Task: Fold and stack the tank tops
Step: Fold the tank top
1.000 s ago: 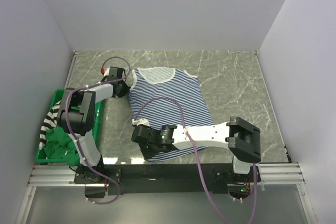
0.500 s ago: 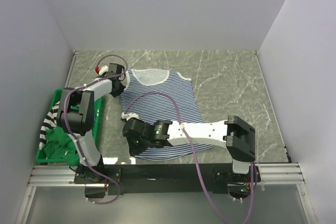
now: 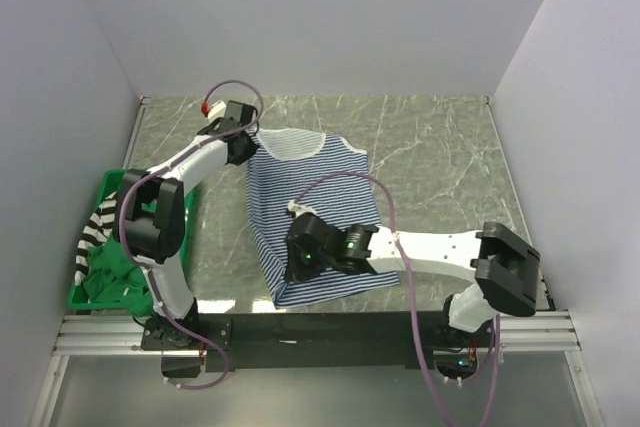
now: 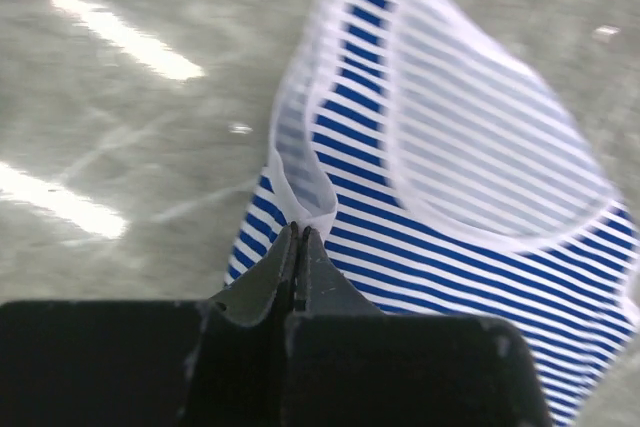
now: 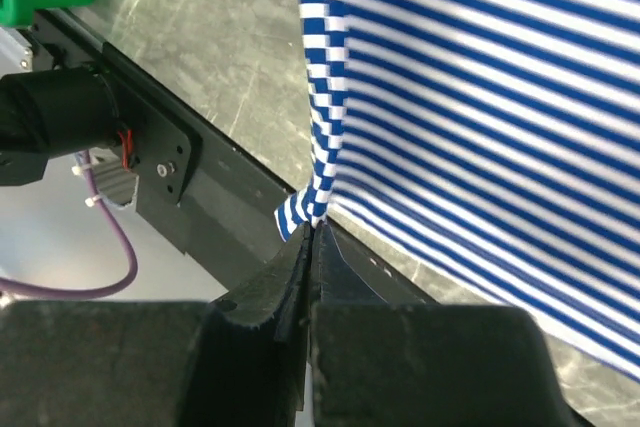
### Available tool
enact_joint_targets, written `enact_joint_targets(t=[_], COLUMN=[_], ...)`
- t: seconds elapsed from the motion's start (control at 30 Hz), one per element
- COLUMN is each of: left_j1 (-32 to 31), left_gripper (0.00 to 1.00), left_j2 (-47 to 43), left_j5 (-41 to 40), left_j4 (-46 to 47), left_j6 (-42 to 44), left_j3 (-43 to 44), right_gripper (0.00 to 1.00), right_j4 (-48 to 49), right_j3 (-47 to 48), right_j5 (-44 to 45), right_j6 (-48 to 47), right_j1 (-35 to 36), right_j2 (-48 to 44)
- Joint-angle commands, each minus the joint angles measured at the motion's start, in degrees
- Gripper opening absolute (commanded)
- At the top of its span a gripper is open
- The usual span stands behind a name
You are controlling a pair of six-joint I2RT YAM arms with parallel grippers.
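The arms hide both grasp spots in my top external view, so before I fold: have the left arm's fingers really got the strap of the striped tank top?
Observer: Yes. In the left wrist view the left gripper has its fingers shut on the white-trimmed strap edge of the navy-white striped tank top. The trim curls up into a small loop just above the pinch.
Operator: And the right arm, near the hem?
Observer: The right wrist view shows the right gripper shut on a corner of the same top. A narrow, rolled strip of the side edge runs to the pinch, and a small tuft of cloth sticks out beside the fingers.
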Motion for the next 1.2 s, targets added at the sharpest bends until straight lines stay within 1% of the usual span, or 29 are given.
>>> enact_joint_targets(t=[0.0,0.33,0.47,0.73,0.97,1.0,1.07,1.1,1.17], left_j1=[-2.64,-7.91,-9.58,-11.43,-12.31,-12.31,-12.40,-12.40,-12.31], left_gripper=[0.01,0.01,0.01,0.01,0.00,0.05,0.16,0.27,0.36], left_j2=[2.40,11.72,14.80,16.21,17.70,17.71,16.66,16.04,14.03], left_j5=[0.37,1.25,1.16,2.04,3.71,3.89,4.50,4.59,4.51], left_j4=[-1.19,-3.82,-4.53,-2.95,-1.90,-1.63,-0.14,0.91,1.53], left_j6=[-1.68,-2.57,-2.65,-2.57,-1.25,-1.07,-0.64,-0.55,0.24], left_j3=[5.66,17.60,20.34,20.78,21.49,21.31,19.91,19.38,18.59], right_gripper=[0.00,0.00,0.00,0.00,0.00,0.01,0.11,0.27,0.37], right_j4=[4.49,4.22,4.23,6.95,6.60,5.99,5.11,3.45,1.42], right_j3=[-3.89,-14.78,-17.51,-22.35,-22.45,-22.45,-22.45,-22.36,-21.66], right_j5=[1.82,7.88,10.08,11.14,12.54,13.15,13.86,15.43,17.28], right_j6=[2.79,8.14,10.26,13.51,13.86,14.04,14.21,14.30,14.39], right_j1=[-1.20,-2.08,-2.00,-1.47,-0.41,-0.15,0.28,0.55,1.16], right_j2=[-4.71,-11.23,-12.90,-14.83,-14.57,-14.66,-15.62,-16.15,-17.98])
